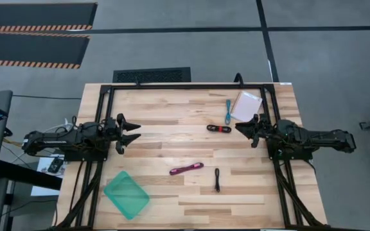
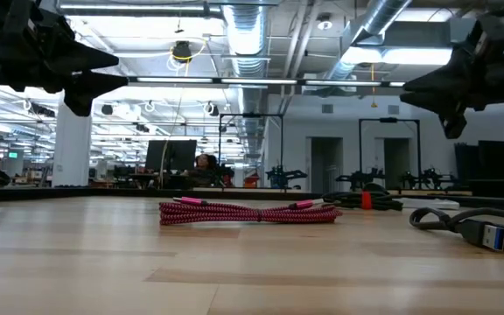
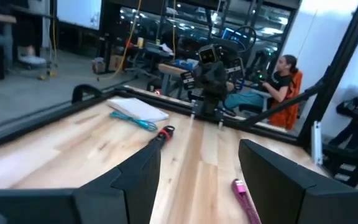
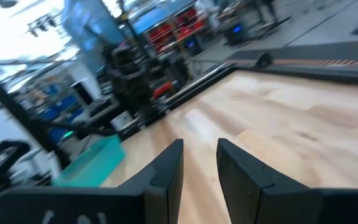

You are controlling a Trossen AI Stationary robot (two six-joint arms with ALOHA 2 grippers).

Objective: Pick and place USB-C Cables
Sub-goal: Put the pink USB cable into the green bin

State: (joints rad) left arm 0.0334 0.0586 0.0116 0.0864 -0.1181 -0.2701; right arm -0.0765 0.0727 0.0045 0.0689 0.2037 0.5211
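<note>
Nearest the low camera: black cable [image 2: 475,226] with a blue-tongued plug, lying loose on the bench [image 1: 172,128]; in the high view it sits near the front edge, right of centre. Left to right across the bench: left gripper [image 1: 132,132] hovers over the left side, fingers half open, holding nothing. Teal tray [image 1: 126,194] sits at the front left corner. Magenta cable [image 1: 186,169] lies mid-bench, a braided bundle folded into a flat strip, well apart from both grippers. Black-and-red cable [image 1: 219,128] lies further back, just left of the right gripper [image 1: 244,129], whose fingers are partly parted with nothing between them. Teal cable [image 1: 228,111] lies at the back beside a white packet [image 1: 246,105].

Handling, as a judgement: all four cables look light, soft and floppy, not fragile; braided jackets should give decent friction. Best pinch is across the middle of each bundle, where strands lie together, so loose ends droop evenly. Low, flat profile means fingers must come right down to the wood.
</note>
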